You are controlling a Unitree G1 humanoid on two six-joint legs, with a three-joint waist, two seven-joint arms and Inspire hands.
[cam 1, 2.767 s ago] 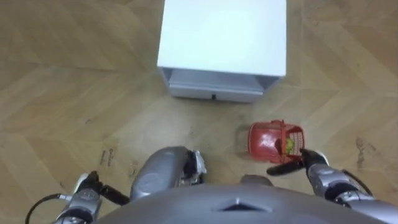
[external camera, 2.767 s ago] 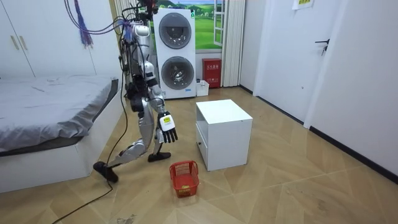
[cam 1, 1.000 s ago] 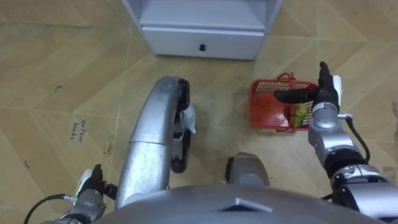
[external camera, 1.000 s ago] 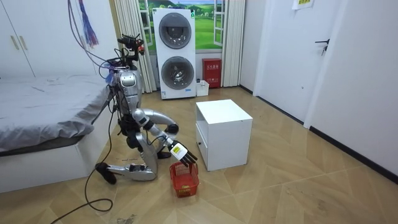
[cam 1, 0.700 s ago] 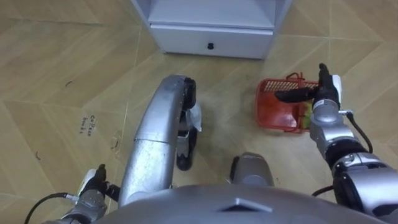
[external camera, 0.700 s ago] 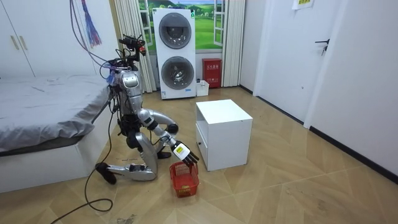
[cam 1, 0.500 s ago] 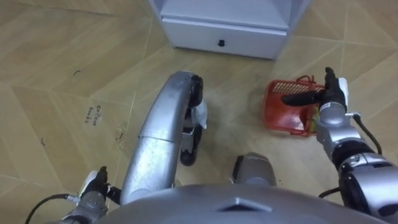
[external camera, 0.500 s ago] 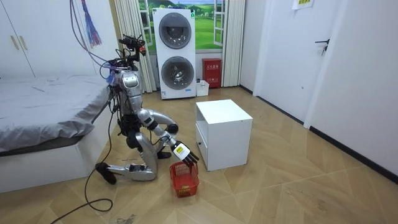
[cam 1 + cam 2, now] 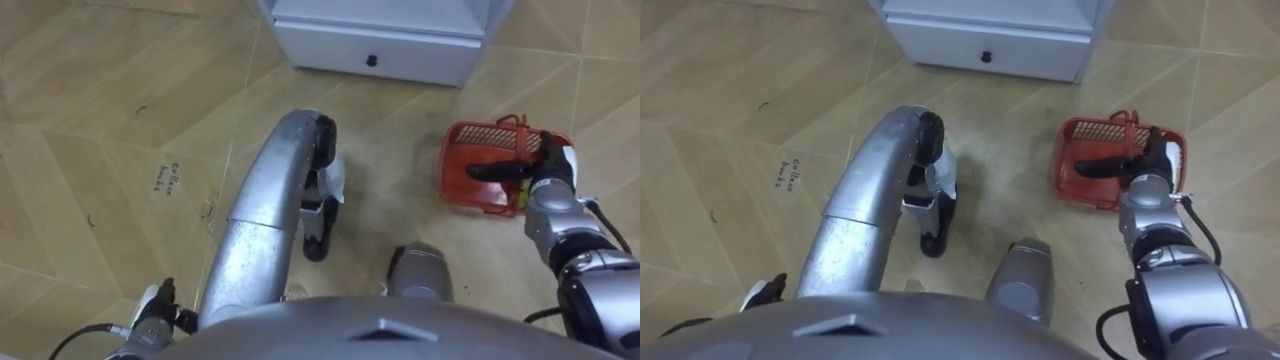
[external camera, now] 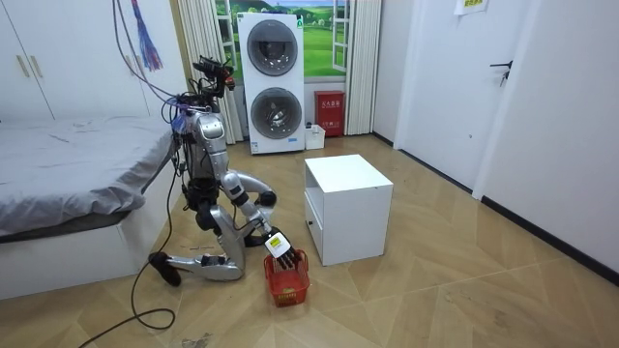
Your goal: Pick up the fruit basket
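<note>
The right hand hangs over the right part of the red plastic mesh basket; its fingers are straight and its thumb is spread to the left across the basket's opening, so it pinches nothing. The basket stands upright on the wooden herringbone floor, just to the right of the robot's raised knee and in front of the white cabinet with its closed drawer. Something yellow-green lies inside the basket, near the hand. The left hand shows at the lower left, and I cannot tell how its fingers are. In the room view the robot kneels between the grey bed and the cabinet
</note>
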